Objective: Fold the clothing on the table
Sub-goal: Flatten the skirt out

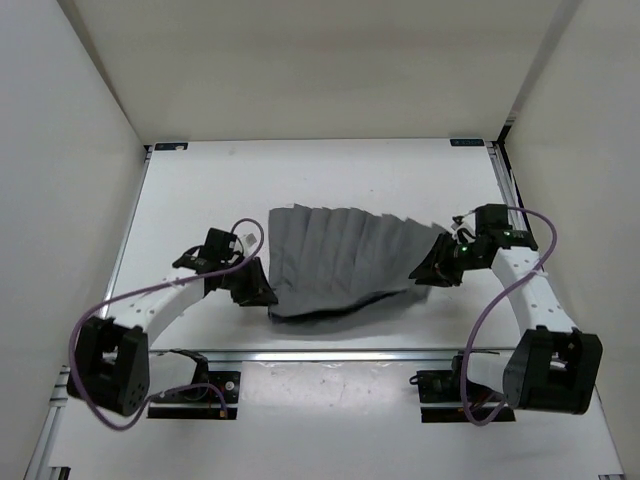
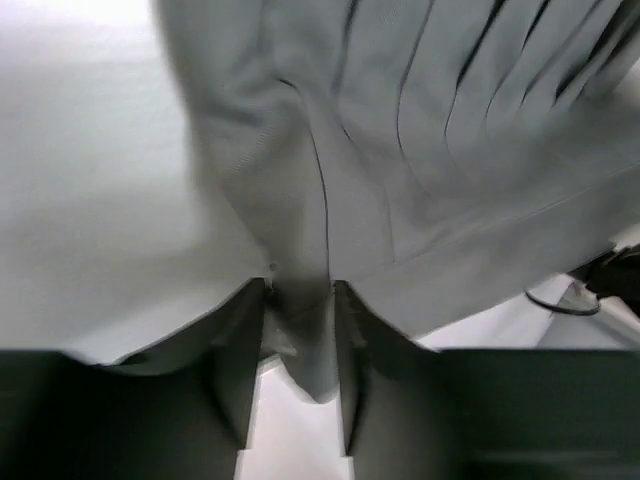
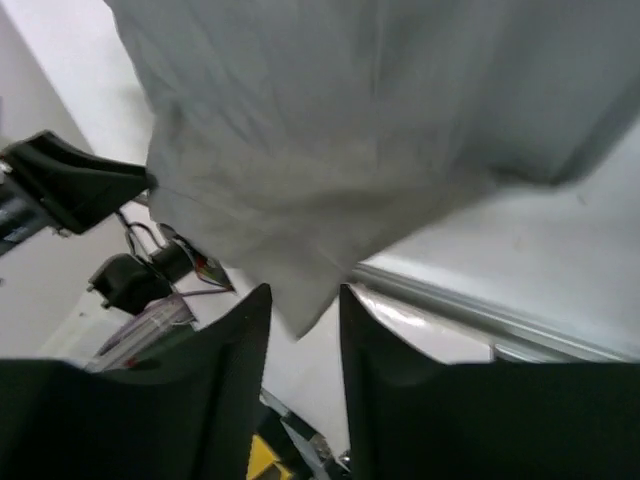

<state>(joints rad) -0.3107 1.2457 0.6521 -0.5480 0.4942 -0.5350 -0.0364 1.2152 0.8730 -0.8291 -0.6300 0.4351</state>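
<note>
The left gripper point(image 2: 299, 300) sits low at the near-left corner of the clothing point(image 1: 340, 255), and a narrow tongue of the grey fabric runs down between its fingers point(image 2: 240, 360). The gap is small, and the cloth lies against one finger, but I cannot tell from the blurred wrist view whether it is pinched or only lying there. The right gripper point(image 3: 300, 300) is at the near-right corner of the skirt. Its fingers point(image 3: 225, 370) stand a little apart, and the pointed tip of the fabric hangs loose in the mouth between them, with light showing on either side of it, so nothing is clamped there.

The skirt is spread in a fan across the middle of the white worktop point(image 1: 200, 190), between the two arms, with its pleats running from the far side toward the near side. A dark shadow line shows under its curved near edge. The aluminium rail point(image 1: 330, 352) of the worktop lies just nearer than that edge, apart from the fabric
</note>
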